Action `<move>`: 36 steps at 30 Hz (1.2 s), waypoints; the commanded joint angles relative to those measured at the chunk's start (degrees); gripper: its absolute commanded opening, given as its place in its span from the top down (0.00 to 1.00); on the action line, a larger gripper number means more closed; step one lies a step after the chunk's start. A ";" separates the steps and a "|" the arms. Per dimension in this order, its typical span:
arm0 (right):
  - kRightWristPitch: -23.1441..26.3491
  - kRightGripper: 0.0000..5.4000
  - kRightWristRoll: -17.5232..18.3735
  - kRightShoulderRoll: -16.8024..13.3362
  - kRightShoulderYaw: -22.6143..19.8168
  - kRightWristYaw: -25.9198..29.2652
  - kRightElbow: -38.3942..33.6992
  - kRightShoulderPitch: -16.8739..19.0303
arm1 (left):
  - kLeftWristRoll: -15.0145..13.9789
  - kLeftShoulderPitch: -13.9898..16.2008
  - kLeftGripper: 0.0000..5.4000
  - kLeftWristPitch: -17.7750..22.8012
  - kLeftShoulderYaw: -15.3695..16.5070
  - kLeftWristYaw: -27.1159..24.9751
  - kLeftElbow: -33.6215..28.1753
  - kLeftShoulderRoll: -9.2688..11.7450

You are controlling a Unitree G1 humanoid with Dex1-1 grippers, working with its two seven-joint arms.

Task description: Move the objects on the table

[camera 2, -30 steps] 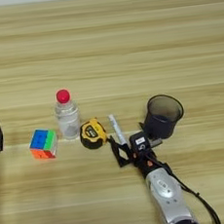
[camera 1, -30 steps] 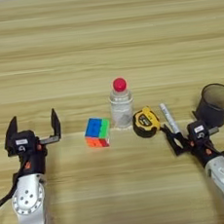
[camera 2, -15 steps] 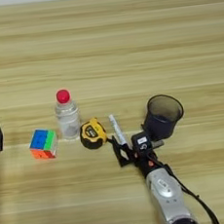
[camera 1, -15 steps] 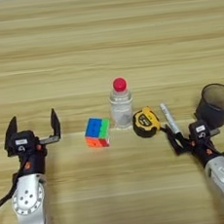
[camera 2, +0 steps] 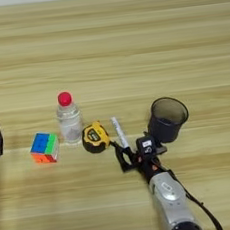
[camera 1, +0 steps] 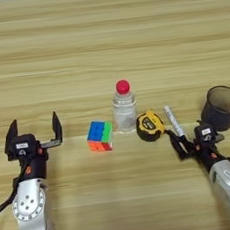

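The little things sit in a row near the middle of the counter [camera 1: 105,47]; from left to right they are the cube [camera 1: 100,136], the bottle [camera 1: 124,107] with its red cap, the tape measure [camera 1: 149,126], the marker [camera 1: 174,121] and the dark cup [camera 2: 167,118].

The bottle stands up tall, just beside the tape measure; the marker lies flat just right of the tape measure; the cup stands at the far right end of the row.

The left pincer [camera 1: 33,132] waits at the near left, well apart from the cube; its two fingers are spread wide and hold nothing.

The right pincer [camera 2: 126,156] is low on the counter, close to the near end of the marker, with the cup just beside the arm; its fingers are spread wide.

Things are crowded on the right side, so a bump could happen; if the right pincer pushes at the marker, the marker could roll into the tape measure; if the arm swings right, it might knock the cup over; a hard shove down the row could tip the tall bottle, since it is thin and light.
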 commanded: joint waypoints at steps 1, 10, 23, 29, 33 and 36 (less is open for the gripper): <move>2.77 0.00 1.76 0.57 -1.00 1.54 -0.79 0.72 | -0.19 0.11 0.01 0.36 -0.13 -0.29 0.03 0.53; 2.99 0.00 1.74 0.67 -1.78 1.56 -1.48 1.03 | -0.21 0.29 0.01 0.31 -0.13 -0.33 0.01 0.51; 3.29 0.00 -0.26 0.28 -1.67 0.18 -0.40 0.91 | -0.17 0.54 0.01 0.30 -0.15 -0.22 -0.41 0.42; 3.60 0.00 -0.76 0.12 -1.50 -0.08 -0.08 0.86 | -0.19 0.63 0.01 0.36 -0.16 -0.19 -0.62 0.40; 3.94 0.04 -1.28 0.04 -1.38 -0.27 0.42 0.77 | -0.20 0.67 0.00 0.40 -0.14 -0.16 -0.71 0.42; 4.22 0.10 -1.68 0.00 -1.29 -0.40 0.51 0.79 | -0.22 0.74 0.00 0.43 -0.14 -0.16 -0.87 0.40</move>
